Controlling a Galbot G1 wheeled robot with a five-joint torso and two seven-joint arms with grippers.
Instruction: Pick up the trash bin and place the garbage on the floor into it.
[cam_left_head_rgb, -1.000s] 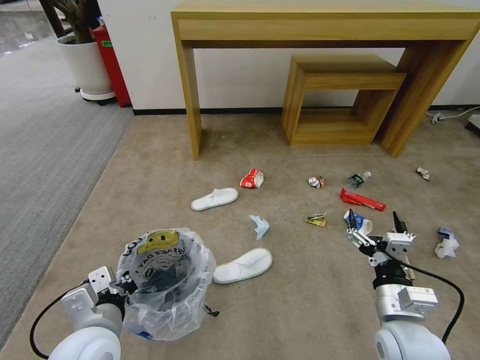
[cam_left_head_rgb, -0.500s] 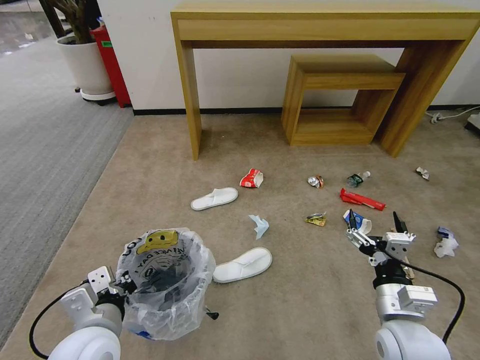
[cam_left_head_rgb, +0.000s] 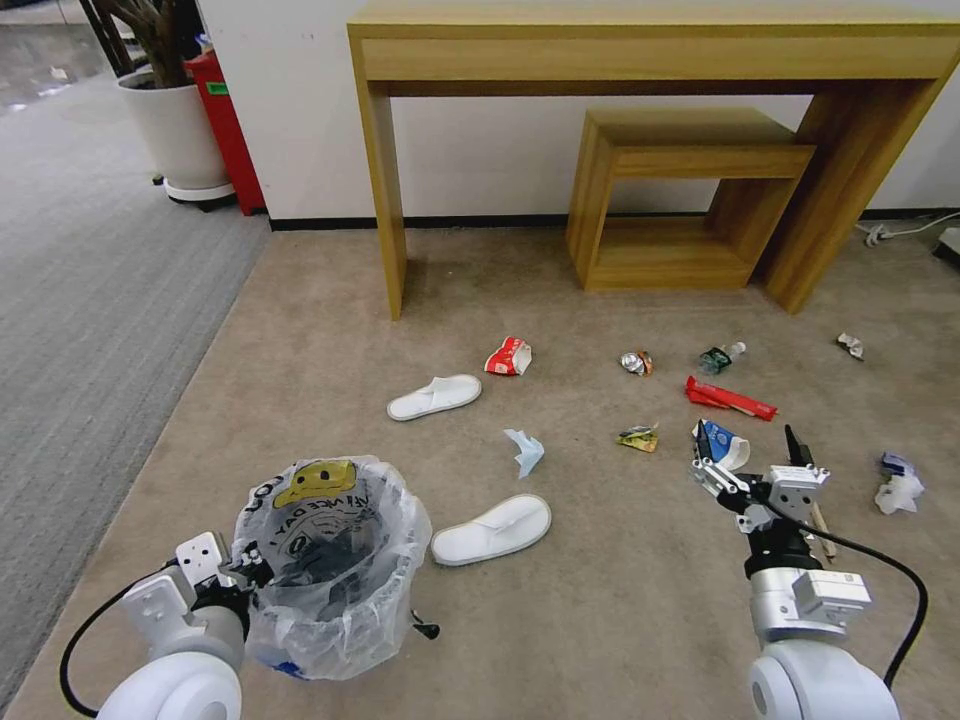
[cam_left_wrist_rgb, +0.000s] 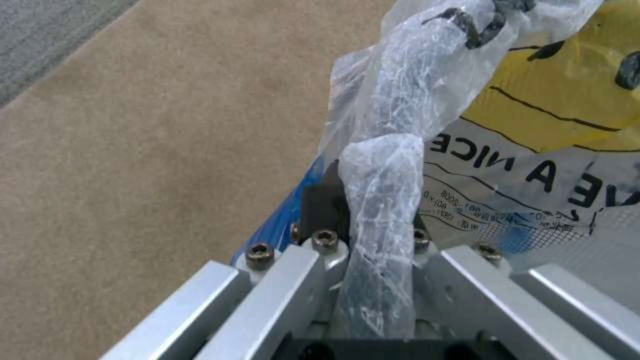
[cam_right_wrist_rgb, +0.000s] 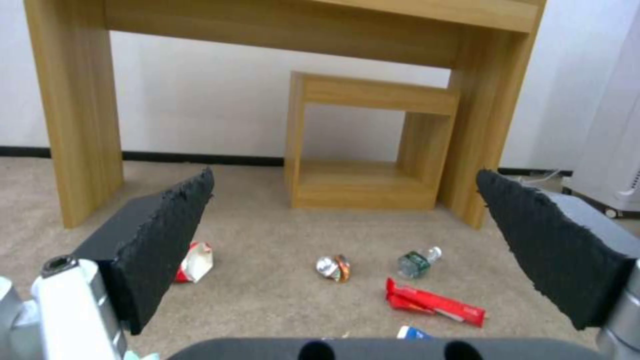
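Observation:
The trash bin (cam_left_head_rgb: 330, 560), lined with a crinkled printed bag (cam_left_wrist_rgb: 533, 150), hangs at lower left over the floor (cam_left_head_rgb: 300, 350). My left gripper (cam_left_head_rgb: 245, 578) is shut on its rim and bag (cam_left_wrist_rgb: 373, 200). My right gripper (cam_left_head_rgb: 748, 450) stands open above a blue-white packet (cam_left_head_rgb: 722, 440), its pads (cam_right_wrist_rgb: 167, 235) wide apart. Garbage lies scattered: two white slippers (cam_left_head_rgb: 434, 397) (cam_left_head_rgb: 491, 530), a red carton (cam_left_head_rgb: 508, 356), pale blue paper (cam_left_head_rgb: 524, 451), a crushed can (cam_right_wrist_rgb: 332, 266), a small bottle (cam_right_wrist_rgb: 415, 262), a red wrapper (cam_right_wrist_rgb: 433, 302), a crumpled wrapper (cam_left_head_rgb: 637, 438) and white-blue packets (cam_left_head_rgb: 898, 485).
A tall wooden table (cam_left_head_rgb: 650, 50) with a low wooden stool (cam_left_head_rgb: 690, 200) under it stands against the wall ahead. At far left, on grey ribbed carpet (cam_left_head_rgb: 80, 300), are a white planter (cam_left_head_rgb: 175, 130) and a red box (cam_left_head_rgb: 228, 120). A white cable (cam_left_head_rgb: 900, 232) lies at far right.
The whole head view has shifted slightly, so the floor litter and furniture sit a few pixels further right. Both arms keep their pose, and the left gripper still holds the bin.

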